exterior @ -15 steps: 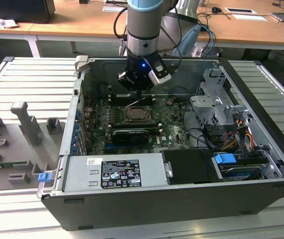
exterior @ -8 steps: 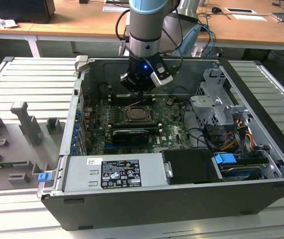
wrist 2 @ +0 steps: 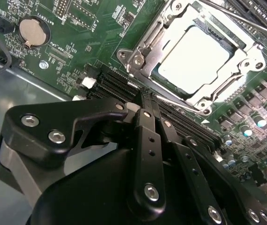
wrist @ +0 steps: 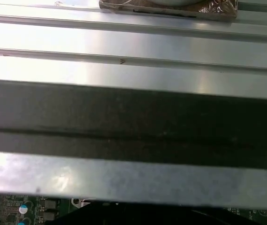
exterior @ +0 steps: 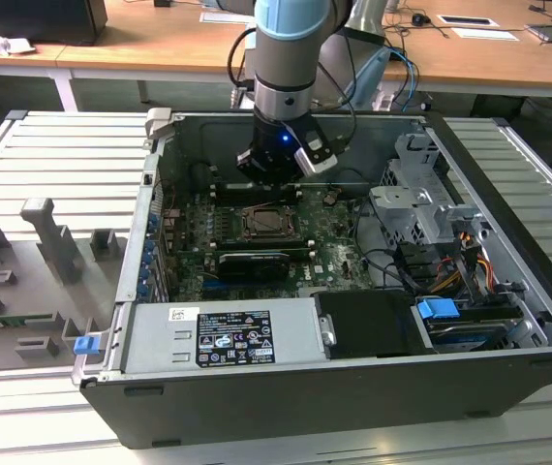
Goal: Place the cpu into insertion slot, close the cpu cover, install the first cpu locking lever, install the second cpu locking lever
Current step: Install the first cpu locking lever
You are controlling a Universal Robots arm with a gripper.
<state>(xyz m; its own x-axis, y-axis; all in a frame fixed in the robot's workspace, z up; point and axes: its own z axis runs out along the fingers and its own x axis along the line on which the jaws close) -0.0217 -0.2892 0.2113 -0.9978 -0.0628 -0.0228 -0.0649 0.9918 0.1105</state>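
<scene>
The cpu (wrist 2: 194,61) lies silver top up in the insertion slot (exterior: 270,223) on the green motherboard (wrist 2: 86,28). The cpu cover (wrist 2: 253,58), a grey metal frame, lies flat around the chip. One thin lever rod (wrist 2: 180,104) runs along the socket edge nearest me, and another (wrist 2: 232,18) crosses the far edge. My gripper (wrist 2: 145,96) hangs over the black memory slots (wrist 2: 114,84) just beside the socket. Its black fingers (wrist 2: 147,140) are shut with nothing between them. In the exterior view the gripper (exterior: 274,170) is inside the case, behind the socket.
The open computer case (exterior: 508,252) walls in the board. A drive cage (exterior: 416,194) and cables stand at the exterior view's right, and a power supply (exterior: 223,334) at the front. A coin battery (wrist 2: 33,30) sits on the board. Grey fixtures (exterior: 53,242) stand on the ribbed table.
</scene>
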